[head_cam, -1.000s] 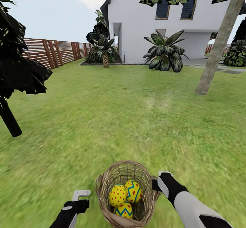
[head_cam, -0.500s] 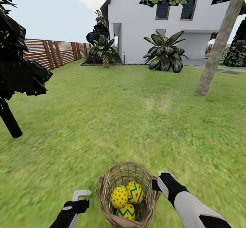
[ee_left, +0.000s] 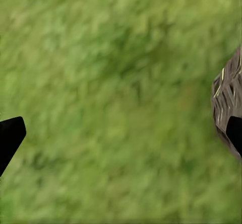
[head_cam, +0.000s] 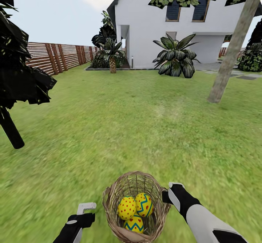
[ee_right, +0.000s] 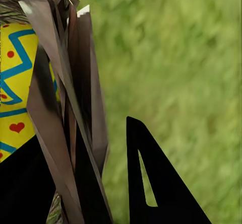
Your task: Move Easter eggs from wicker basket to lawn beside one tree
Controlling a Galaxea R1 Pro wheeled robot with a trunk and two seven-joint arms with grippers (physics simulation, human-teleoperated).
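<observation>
currently the right gripper [head_cam: 168, 195] is clamped on the basket [head_cam: 135, 206] rim, three eggs [head_cam: 135, 208] inside; left gripper [head_cam: 84, 209] spread wide, empty, over lawn [head_cam: 127, 126].

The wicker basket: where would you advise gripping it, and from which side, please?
Grip the wicker basket by its rim, from the robot's right, one finger inside and one outside. The open bowl's thin woven wall offers that edge, and the right tool already straddles it there.
</observation>
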